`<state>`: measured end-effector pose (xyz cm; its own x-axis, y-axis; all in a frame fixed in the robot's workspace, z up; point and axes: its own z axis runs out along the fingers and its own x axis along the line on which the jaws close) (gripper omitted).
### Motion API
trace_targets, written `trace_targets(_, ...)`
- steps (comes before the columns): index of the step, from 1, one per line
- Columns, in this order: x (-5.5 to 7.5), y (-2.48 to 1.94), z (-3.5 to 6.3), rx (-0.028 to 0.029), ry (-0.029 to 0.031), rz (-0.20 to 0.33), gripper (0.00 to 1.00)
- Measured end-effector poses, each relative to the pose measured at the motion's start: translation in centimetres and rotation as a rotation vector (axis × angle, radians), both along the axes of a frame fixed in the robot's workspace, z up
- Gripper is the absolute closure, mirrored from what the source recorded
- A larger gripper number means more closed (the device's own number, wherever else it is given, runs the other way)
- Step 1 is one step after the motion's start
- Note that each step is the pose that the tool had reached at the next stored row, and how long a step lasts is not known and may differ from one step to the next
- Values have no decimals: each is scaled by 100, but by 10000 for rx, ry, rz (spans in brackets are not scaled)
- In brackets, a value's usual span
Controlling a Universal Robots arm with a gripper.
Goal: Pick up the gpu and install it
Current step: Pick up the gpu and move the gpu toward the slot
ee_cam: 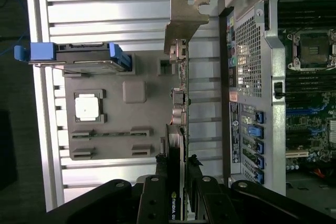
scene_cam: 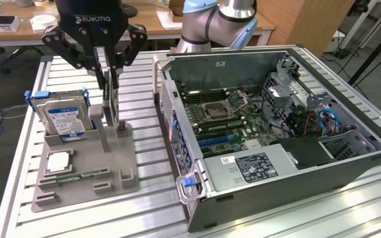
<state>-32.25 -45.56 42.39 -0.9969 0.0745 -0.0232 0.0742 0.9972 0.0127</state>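
On the slatted metal table (scene_cam: 349, 208), the gripper (scene_cam: 109, 82) clamps the upright gpu (scene_cam: 112, 106) in its grey tray (scene_cam: 114, 163), beside the open case (scene_cam: 349, 163). A wooden desk (scene_cam: 144, 20) stands behind.

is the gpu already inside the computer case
No, the gpu stands on edge in the gray holder beside the computer case, with the end effector gripping its top edge.
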Motion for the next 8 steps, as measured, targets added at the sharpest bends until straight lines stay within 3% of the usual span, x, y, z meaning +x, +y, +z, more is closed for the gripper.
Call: trace_targets(8,0,0,52,-14,0,0,74)
